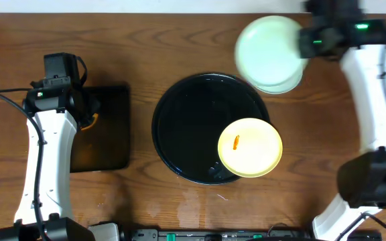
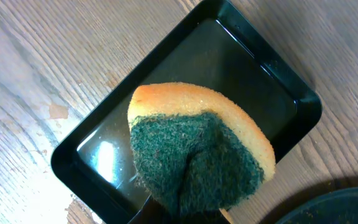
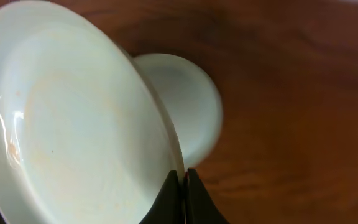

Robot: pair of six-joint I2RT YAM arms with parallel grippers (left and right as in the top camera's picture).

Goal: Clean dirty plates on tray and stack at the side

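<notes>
The round black tray (image 1: 186,124) lies mid-table. A pale yellow plate (image 1: 250,147) with an orange smear rests on its lower right rim. At the back right, my right gripper (image 1: 305,43) (image 3: 183,174) is shut on the rim of a mint-green plate (image 1: 267,45) (image 3: 73,124), held tilted well above a second mint-green plate (image 1: 285,84) (image 3: 188,102) lying on the table. My left gripper (image 1: 89,120) (image 2: 191,213) is shut on a yellow sponge with a green scouring face (image 2: 201,155), hanging over the small rectangular tray.
A rectangular black tray (image 1: 109,134) (image 2: 291,93) lies at the left under the sponge. The round tray's edge (image 2: 340,208) shows at the bottom right of the left wrist view. Bare wooden table lies around the trays.
</notes>
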